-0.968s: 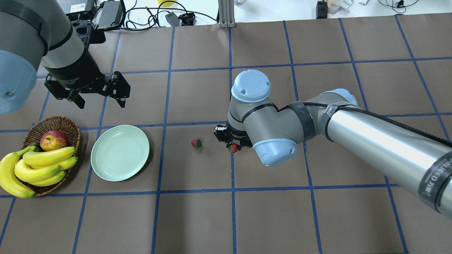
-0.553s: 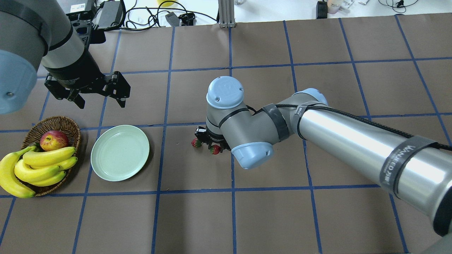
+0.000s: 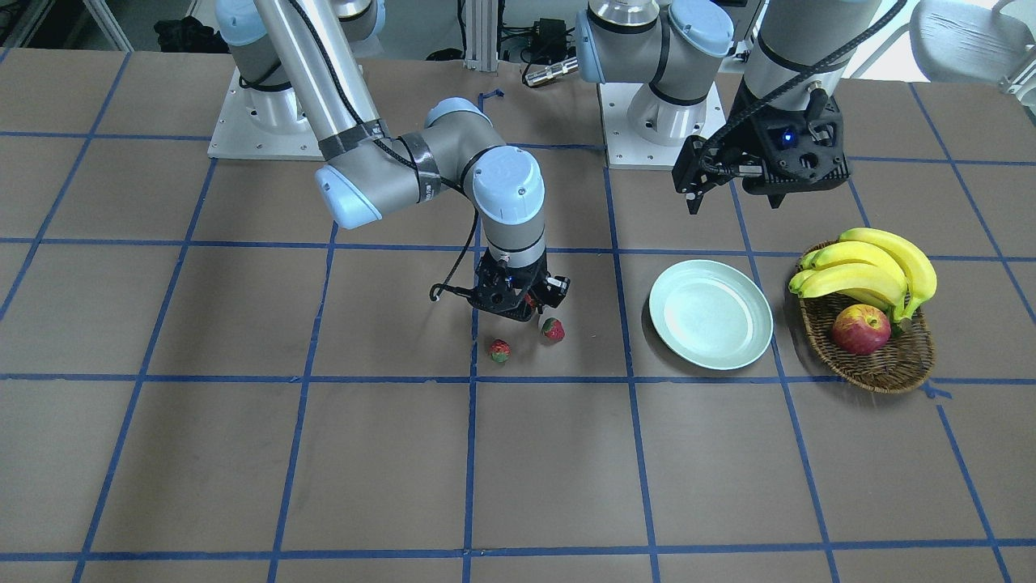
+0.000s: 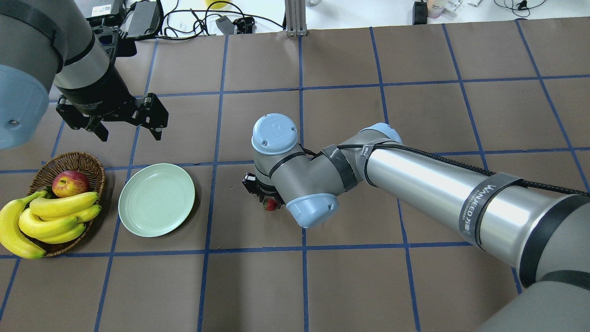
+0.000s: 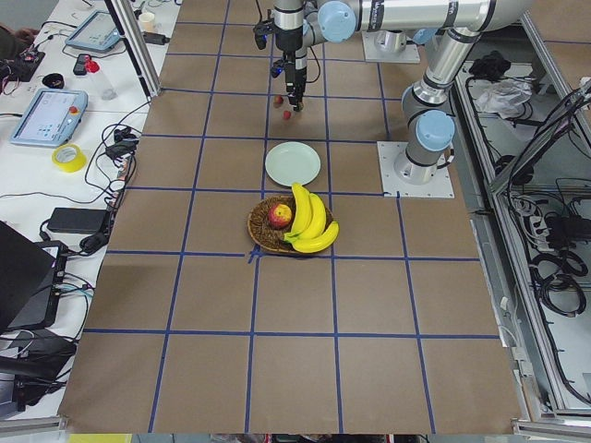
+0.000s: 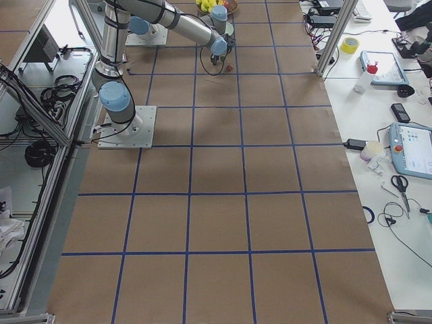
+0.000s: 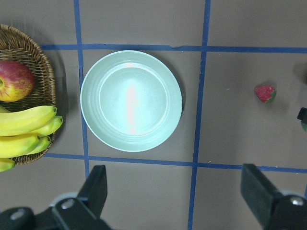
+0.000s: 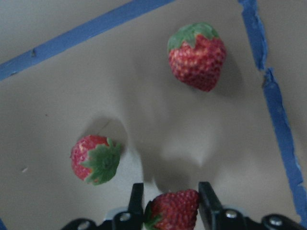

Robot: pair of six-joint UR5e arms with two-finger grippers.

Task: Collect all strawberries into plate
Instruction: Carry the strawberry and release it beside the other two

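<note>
While my R gripper (image 8: 170,199) is opening around one strawberry (image 8: 175,213), w/ a black finger (image 8: 136,199) at each side of the berry and its green cap turned toward one of them, it hangs low over the brown paper-covered table (image 4: 350,286). Two more strawberries lie loose on the paper just beyond that one: a larger one (image 8: 197,56) near a blue tape line and a smaller one (image 8: 94,159) on its side, apart from each other. The pale mint-green plate (image 4: 156,199) sits off to my left, apart from the berries, w/ no fruit on it yet. A wicker basket (image 3: 890,380) w/ bananas (image 3: 870,267) and an apple (image 3: 860,329) stands just beside the plate. My L gripper (image 4: 131,133) hovers above the plate's far side, jaws wide apart, holding nothing. I judge the berry v. light and prob. soft, so it would bruise under hard squeeze. Its tapered, bumpy shape could slip out tip-first, so the best hold is across the widest part just below the cap, approx where the fingers sit now. Light grip and a low release over the plate's middle should stop it rolling off the shallow rim.
</note>
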